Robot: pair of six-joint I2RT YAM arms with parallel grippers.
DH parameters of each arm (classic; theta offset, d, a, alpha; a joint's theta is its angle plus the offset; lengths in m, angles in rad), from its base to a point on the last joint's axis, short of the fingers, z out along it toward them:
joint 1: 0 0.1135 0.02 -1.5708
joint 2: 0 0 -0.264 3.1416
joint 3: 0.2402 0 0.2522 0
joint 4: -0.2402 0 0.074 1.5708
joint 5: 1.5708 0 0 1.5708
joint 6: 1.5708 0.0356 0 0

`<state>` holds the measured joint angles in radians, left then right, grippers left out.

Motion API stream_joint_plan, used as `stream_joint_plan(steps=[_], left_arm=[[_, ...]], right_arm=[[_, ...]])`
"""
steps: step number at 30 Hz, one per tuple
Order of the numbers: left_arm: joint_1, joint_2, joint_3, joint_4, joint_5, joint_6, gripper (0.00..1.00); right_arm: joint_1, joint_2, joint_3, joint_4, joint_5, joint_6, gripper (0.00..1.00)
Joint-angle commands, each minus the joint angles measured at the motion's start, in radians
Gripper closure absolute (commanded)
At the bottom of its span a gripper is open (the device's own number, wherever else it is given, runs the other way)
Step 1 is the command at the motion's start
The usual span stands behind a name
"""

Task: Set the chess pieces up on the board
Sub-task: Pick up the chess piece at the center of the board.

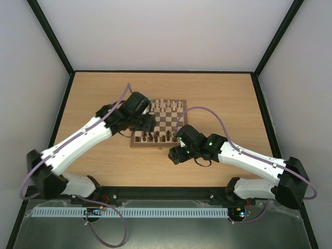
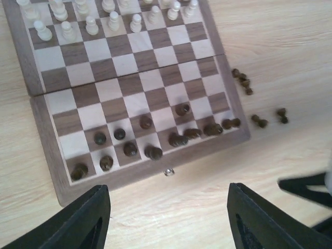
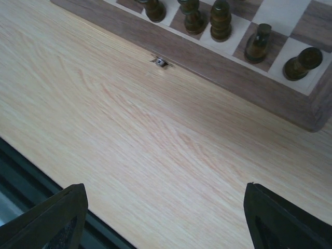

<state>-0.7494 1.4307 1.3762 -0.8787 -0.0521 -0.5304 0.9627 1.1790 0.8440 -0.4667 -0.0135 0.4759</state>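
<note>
While both arms reach over the pale wooden table (image 1: 228, 98), the square wooden chessboard with light and dark brown checks and a mid-brown frame (image 1: 167, 124) lies flat near the table's middle.

Tiny dark brown wooden chessmen (image 2: 130, 149): about a dozen sit on the board's near rows, unevenly spread, some one or two rows further in. Whether each stands upright cannot be told from the left wrist view. More of them lie off the board on the table by its right edge: a small cluster (image 2: 242, 82) just beside the frame, and two pairs (image 2: 259, 121) a little further out.

Pale cream chessmen (image 2: 92, 24): lined up in the far rows.

Small metal clasp (image 2: 168, 171): on the board's near edge.

Left gripper (image 2: 168, 212): above the near left part of the board, black fingers (image 2: 83, 223) spread wide, nothing between them.

Right gripper (image 3: 165, 207): over bare table just beside the board's near edge, apart from it, fingers (image 3: 290, 223) also spread wide and holding nothing. Several dark chessmen stand on the border squares at the top of its wrist view.
</note>
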Motion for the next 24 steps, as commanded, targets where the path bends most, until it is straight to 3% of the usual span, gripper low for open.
stream_joint_plan(steps=[1, 5, 7, 8, 13, 20, 24], left_arm=[[-0.016, -0.17, -0.185, 0.152, 0.054, -0.042, 0.31], [-0.028, -0.328, -0.346, 0.263, 0.067, -0.086, 0.16], [-0.03, -0.381, -0.4, 0.287, 0.055, -0.096, 0.03], [-0.031, -0.402, -0.417, 0.298, 0.05, -0.096, 0.01], [-0.031, -0.468, -0.479, 0.322, 0.046, -0.09, 0.01], [-0.031, -0.503, -0.537, 0.363, 0.069, -0.083, 0.01], [-0.031, -0.515, -0.559, 0.375, 0.068, -0.086, 0.01]], right_arm=[[-0.001, 0.019, 0.025, -0.061, 0.075, 0.028, 0.14], [-0.011, 0.008, 0.035, -0.086, 0.122, 0.062, 0.0], [-0.022, -0.01, 0.029, -0.088, 0.139, 0.082, 0.01], [-0.032, -0.019, 0.024, -0.084, 0.142, 0.092, 0.01], [-0.124, -0.051, 0.0, -0.062, 0.128, 0.132, 0.01], [-0.366, 0.017, 0.045, -0.033, 0.071, 0.1, 0.01], [-0.482, 0.106, 0.069, 0.001, 0.02, 0.073, 0.15]])
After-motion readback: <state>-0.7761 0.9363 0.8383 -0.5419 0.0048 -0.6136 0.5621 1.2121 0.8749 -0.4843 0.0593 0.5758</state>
